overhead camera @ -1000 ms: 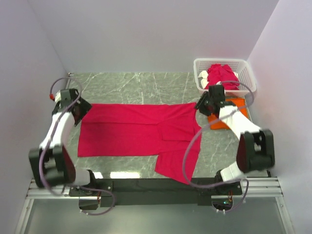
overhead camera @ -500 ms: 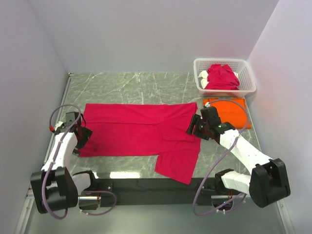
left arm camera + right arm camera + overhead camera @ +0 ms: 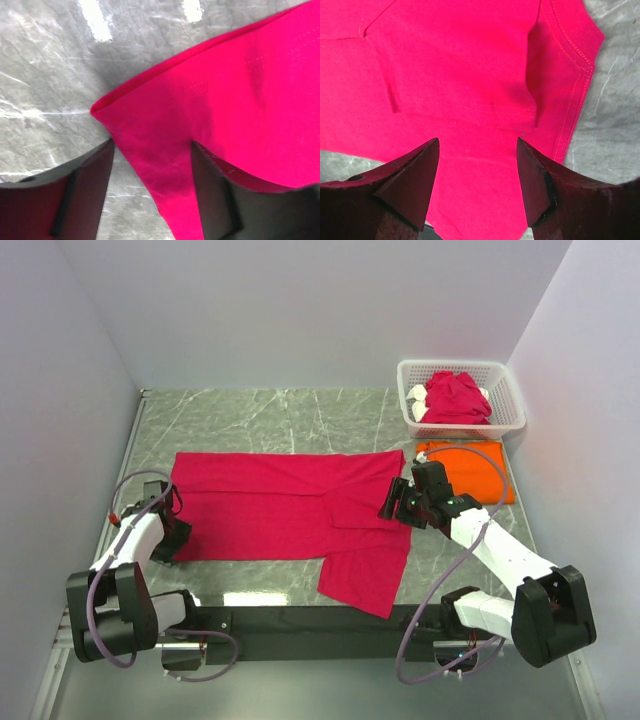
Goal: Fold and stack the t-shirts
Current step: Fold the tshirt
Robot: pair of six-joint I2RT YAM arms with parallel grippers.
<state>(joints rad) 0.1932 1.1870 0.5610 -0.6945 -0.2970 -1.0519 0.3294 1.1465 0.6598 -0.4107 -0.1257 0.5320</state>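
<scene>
L gripper [image 3: 152, 150] is straddling the crimson t-shirt [image 3: 270, 502] at its near-left corner, jaws part-open, nothing clamped. R gripper [image 3: 477, 145] is hovering over its right side, jaws wide, empty. Shirt is lying flat on tabletop [image 3: 300, 412]. Best: both pinching edges evenly, lifting together. Orange t-shirt [image 3: 482, 468] is lying just beyond its right end.

Overhead view. A crimson t-shirt [image 3: 285, 508] lies flat across the marbled surface [image 3: 280, 420], with one flap reaching toward the near edge. The left gripper [image 3: 172, 537] sits at its near-left corner and the right gripper [image 3: 394, 502] at its right edge. To the right, a folded orange t-shirt [image 3: 482, 470] lies just in front of a white basket [image 3: 508, 412] holding crumpled crimson t-shirts [image 3: 455, 398].
</scene>
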